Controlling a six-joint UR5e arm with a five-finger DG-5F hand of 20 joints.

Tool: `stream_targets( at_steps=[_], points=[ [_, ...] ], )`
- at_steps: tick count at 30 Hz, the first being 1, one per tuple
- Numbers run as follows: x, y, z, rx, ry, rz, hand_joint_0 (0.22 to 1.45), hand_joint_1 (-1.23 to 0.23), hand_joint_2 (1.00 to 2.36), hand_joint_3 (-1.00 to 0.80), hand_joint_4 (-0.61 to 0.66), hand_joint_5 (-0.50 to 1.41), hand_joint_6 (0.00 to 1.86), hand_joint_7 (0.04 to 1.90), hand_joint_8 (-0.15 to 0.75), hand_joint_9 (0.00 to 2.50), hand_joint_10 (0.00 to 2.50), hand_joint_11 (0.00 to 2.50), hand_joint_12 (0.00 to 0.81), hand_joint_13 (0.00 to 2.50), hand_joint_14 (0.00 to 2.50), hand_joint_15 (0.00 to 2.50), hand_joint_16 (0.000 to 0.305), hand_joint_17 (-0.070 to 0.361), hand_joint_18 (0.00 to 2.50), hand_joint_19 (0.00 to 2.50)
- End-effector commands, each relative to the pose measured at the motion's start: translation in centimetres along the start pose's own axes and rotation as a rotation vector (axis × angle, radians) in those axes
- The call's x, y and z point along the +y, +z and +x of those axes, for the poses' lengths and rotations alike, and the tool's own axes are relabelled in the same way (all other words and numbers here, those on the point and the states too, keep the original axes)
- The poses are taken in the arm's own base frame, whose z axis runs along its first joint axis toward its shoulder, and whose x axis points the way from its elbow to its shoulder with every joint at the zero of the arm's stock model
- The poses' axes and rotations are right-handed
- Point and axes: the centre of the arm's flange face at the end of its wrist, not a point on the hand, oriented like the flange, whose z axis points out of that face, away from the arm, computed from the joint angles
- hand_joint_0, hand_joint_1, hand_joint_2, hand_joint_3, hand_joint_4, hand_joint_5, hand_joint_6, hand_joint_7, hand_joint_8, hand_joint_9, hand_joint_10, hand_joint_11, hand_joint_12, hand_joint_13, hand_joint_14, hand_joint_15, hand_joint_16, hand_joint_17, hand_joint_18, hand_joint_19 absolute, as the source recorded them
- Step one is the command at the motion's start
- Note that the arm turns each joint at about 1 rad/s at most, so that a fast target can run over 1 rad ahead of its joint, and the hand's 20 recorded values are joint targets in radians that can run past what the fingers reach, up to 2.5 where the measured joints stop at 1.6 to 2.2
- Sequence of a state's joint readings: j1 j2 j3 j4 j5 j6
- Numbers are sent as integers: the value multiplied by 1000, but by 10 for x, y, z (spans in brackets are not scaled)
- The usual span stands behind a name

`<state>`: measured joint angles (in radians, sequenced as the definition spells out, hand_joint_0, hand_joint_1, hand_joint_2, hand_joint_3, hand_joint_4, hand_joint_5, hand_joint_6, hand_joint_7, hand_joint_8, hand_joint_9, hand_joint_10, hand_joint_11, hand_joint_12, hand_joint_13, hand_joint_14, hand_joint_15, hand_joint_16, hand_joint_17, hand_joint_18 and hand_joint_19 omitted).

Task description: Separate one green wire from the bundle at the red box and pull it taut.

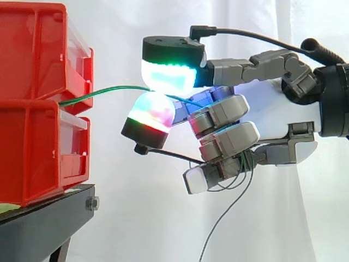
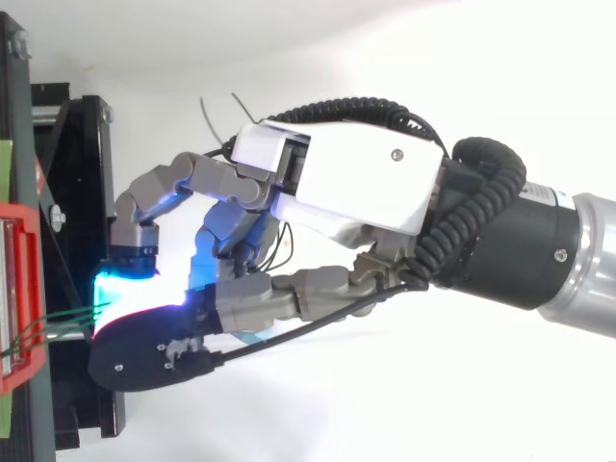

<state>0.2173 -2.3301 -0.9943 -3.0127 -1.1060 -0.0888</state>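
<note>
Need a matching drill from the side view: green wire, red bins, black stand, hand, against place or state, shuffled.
1 green wire
2 red bins
3 black stand
4 hand

A under the bins
B pinching the wire
C stacked at the view's left
D runs from between the bins to the hand

Pairs: 1-D, 2-C, 3-A, 4-B

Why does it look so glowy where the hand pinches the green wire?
Side view: the hand's own fingertips shine green, white and red just above and below the green wire, and the white curtain behind is brightly lit. Top view: their cyan-blue light spills onto the grey fingers and the black stand.
</note>
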Motion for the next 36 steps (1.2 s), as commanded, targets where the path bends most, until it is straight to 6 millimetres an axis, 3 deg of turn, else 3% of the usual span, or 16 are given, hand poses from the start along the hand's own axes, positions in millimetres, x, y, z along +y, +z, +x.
stream_targets(
  at_steps=[1, 9, 14, 18, 26, 31, 36],
  points=[
    [0, 0, -1, -1, 2, 0, 633, -758, 1017, -235, 219, -223, 920, 982, 322, 1104, 660, 1540, 353, 1420, 11, 1463, 50, 112, 959, 530],
    [0, 1, -2, -3, 2, 0, 603, -792, 1005, -432, 225, -223, 919, 979, 326, 1095, 621, 1559, 363, 1403, 12, 1450, 50, 111, 942, 529],
    [8, 0, -3, 14, -8, 15, 535, -604, 1001, -481, 236, -219, 912, 965, 345, 1125, 628, 1512, 381, 1420, 13, 1415, 52, 117, 957, 527],
    [12, -2, -8, 14, -23, 50, 574, -502, 1007, -411, 224, -214, 903, 982, 327, 1151, 553, 1528, 359, 1423, 12, 1410, 50, 113, 947, 537],
    [12, -3, -8, 12, -24, 58, 610, -644, 1019, -199, 187, -212, 899, 1013, 324, 1167, 488, 1603, 364, 1371, 17, 1352, 50, 112, 935, 525],
    [11, -3, -9, 13, -21, 60, 619, -685, 1021, -185, 173, -214, 902, 1004, 326, 1151, 480, 1606, 367, 1348, 18, 1314, 49, 111, 924, 523],
    [23, 1, -11, 10, -19, 37, 646, -767, 1018, -229, 178, -219, 907, 984, 322, 1121, 479, 1599, 370, 1310, 20, 1281, 48, 109, 897, 499]
  ],
)
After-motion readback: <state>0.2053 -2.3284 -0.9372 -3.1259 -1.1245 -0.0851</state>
